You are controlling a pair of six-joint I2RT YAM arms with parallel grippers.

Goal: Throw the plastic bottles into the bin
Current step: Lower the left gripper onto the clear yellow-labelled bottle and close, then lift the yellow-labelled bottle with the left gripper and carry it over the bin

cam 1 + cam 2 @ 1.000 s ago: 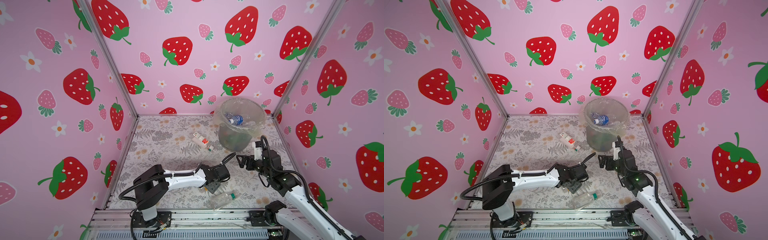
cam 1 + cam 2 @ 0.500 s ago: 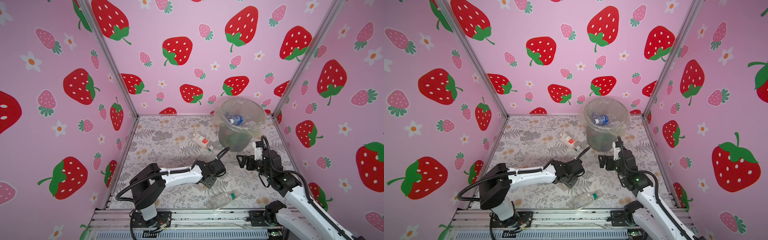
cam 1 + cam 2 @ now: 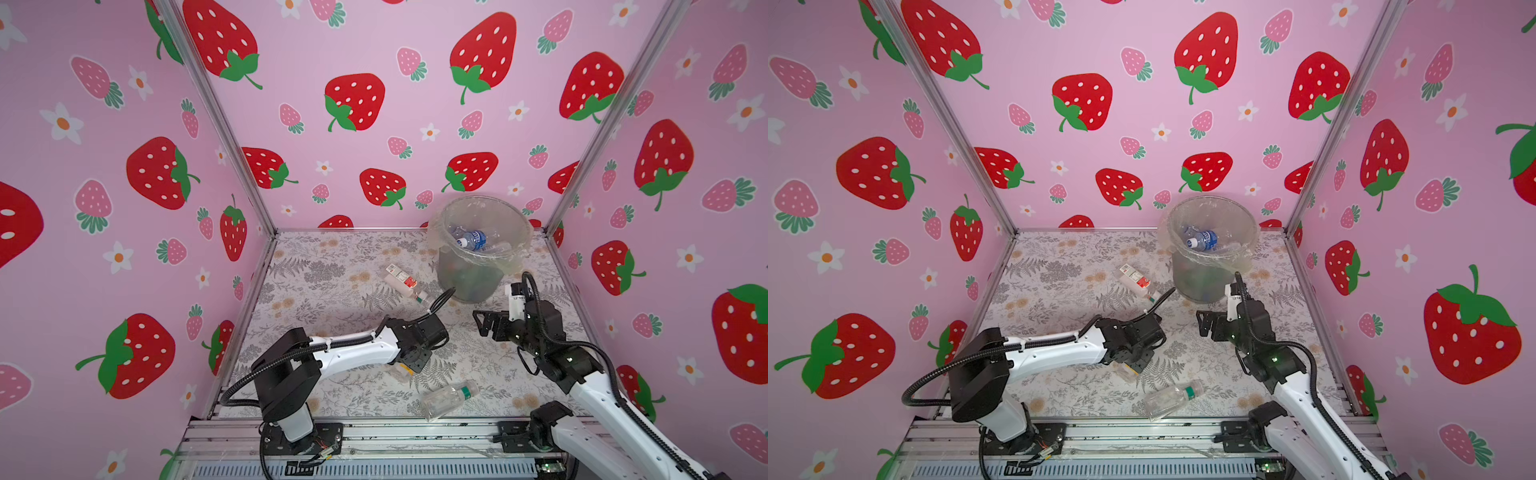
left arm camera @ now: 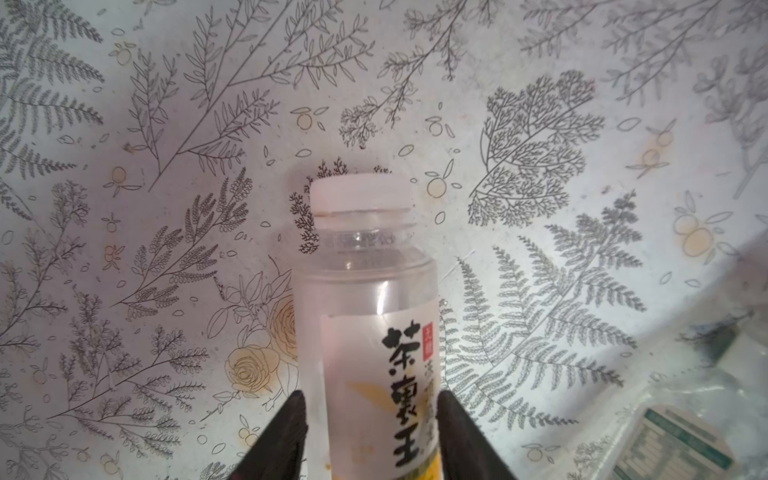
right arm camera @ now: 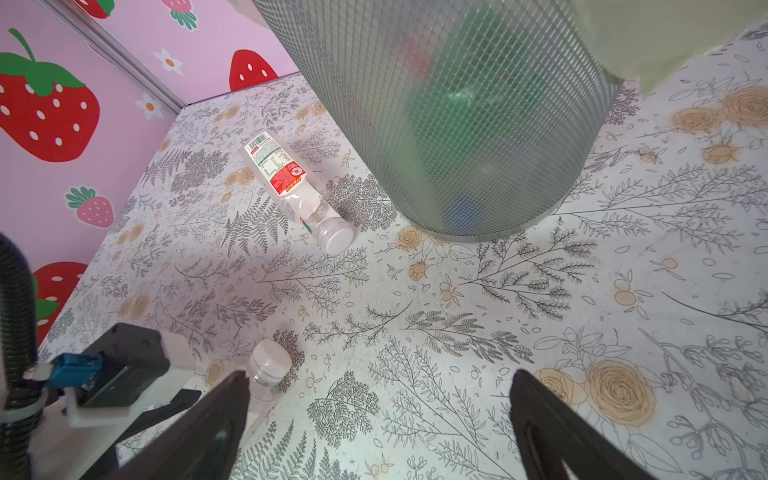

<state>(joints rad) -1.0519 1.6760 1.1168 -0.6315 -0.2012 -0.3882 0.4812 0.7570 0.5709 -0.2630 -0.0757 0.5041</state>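
My left gripper (image 4: 370, 419) is shut on a clear bottle (image 4: 365, 291) with a white cap and a white-and-yellow label, low over the mat near the front middle; in both top views the gripper (image 3: 413, 361) (image 3: 1133, 359) hides most of that bottle (image 3: 401, 372). My right gripper (image 3: 484, 322) (image 5: 380, 399) hangs open and empty, just in front of the bin. The grey mesh bin (image 3: 469, 282) (image 3: 1200, 282) (image 5: 457, 124) stands at the back right and holds a blue-labelled bottle (image 3: 471, 240) and others. A red-white labelled bottle (image 3: 401, 280) (image 5: 282, 174) lies left of the bin.
A clear bottle with a green cap (image 3: 446, 399) (image 3: 1171, 401) lies near the front edge, right of my left gripper. Pink strawberry walls close in the floral mat (image 3: 332, 291) on three sides. A metal rail (image 3: 374, 436) runs along the front.
My left gripper's jaws have closed onto the white-capped bottle and the gripper has shifted slightly toward the back. The right arm has not moved.
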